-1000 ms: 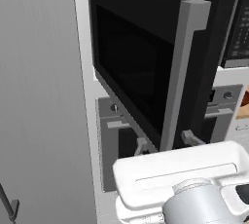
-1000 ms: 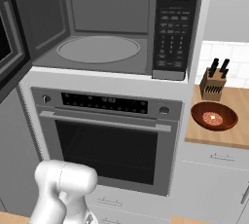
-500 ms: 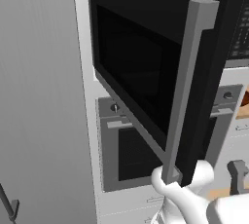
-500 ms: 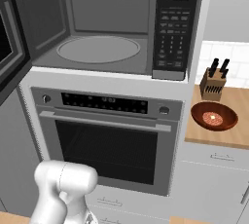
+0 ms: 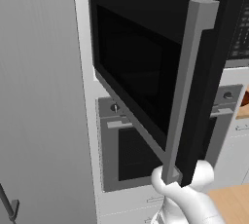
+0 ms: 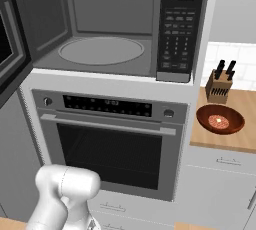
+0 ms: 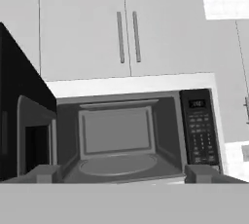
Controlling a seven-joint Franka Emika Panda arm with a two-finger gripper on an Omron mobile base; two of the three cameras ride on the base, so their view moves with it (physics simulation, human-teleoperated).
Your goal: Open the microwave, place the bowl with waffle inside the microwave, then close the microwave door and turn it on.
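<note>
The microwave point(image 6: 100, 29) stands open, its grey cavity and round turntable point(image 6: 100, 50) bare. The microwave door point(image 5: 146, 72) is swung far out to the left, its grey bar handle point(image 5: 187, 91) close to the left base camera. On the wooden counter to the right sits the reddish-brown bowl point(image 6: 220, 119) holding the small pale waffle point(image 6: 219, 121). My gripper point(image 7: 124, 175) is open with nothing between its fingertips point(image 7: 46, 173). It faces the microwave point(image 7: 121, 135) from some distance, level with the cavity floor, with the door point(image 7: 19, 121) at its left.
A steel oven point(image 6: 110, 144) with a horizontal handle sits under the microwave. A knife block point(image 6: 220, 85) stands behind the bowl on the wooden counter point(image 6: 245, 139). White upper cabinets point(image 7: 82, 28) hang above the microwave. A tall grey panel point(image 5: 39, 96) stands left of the door.
The door swung slightly back toward closed, then stopped. The white hand left the handle and dropped out of the left base view. The bowl has not moved.
</note>
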